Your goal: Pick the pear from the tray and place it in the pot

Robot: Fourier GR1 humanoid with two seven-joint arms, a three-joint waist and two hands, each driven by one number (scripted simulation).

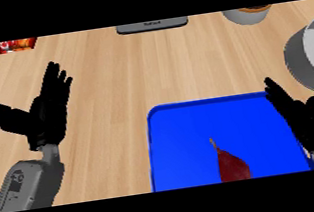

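**Desk**: pale wood. A broad bare strip runs between the tray's far rim and the items along the far edge. Another bare stretch lies left of the tray.

**Tray**: blue, with its near side cut by the view's lower edge.

**Pear**: dark red, lying in the tray's near half about mid-width, stem pointing away. Its lower part is cut off from view.

**Pot**: grey, at the view's right edge and partly cut off. It sits beyond and to the right of the tray, apart from it.

**Far edge:** red packet, flat grey item and round grey vessel, each cut off.

**Left robot hand**: over bare desk left of the tray, fingers straight and spread, thumb out, holding nothing.

**Right robot hand**: over the tray's right rim, fingers straight and pointing away, holding nothing, apart from the pear. Whether it touches the rim cannot be told.
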